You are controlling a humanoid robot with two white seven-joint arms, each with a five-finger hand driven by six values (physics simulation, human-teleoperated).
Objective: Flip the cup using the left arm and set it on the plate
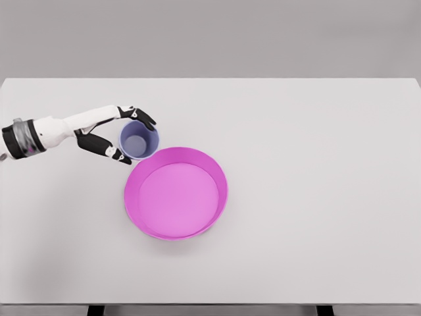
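A small lavender-blue round cup [139, 141] stands with its mouth open upward, so the head view looks straight down into it and shows its inner bottom; its long axis runs vertical, toward the camera. The cup is at the upper left edge of a wide, shallow magenta-pink round plate [220, 178] with a raised rim, and its lower right side meets or slightly overlaps that rim in the view; if it rests on the plate or just beside it, I cannot tell. The white left arm comes in from the left edge of the picture, and the left hand [116, 135] with black fingers is closed around the cup: some fingers [143, 118] curl over its far side and the thumb presses at its near left side. Both things are on the plain white worktop [316, 197], left of its middle.
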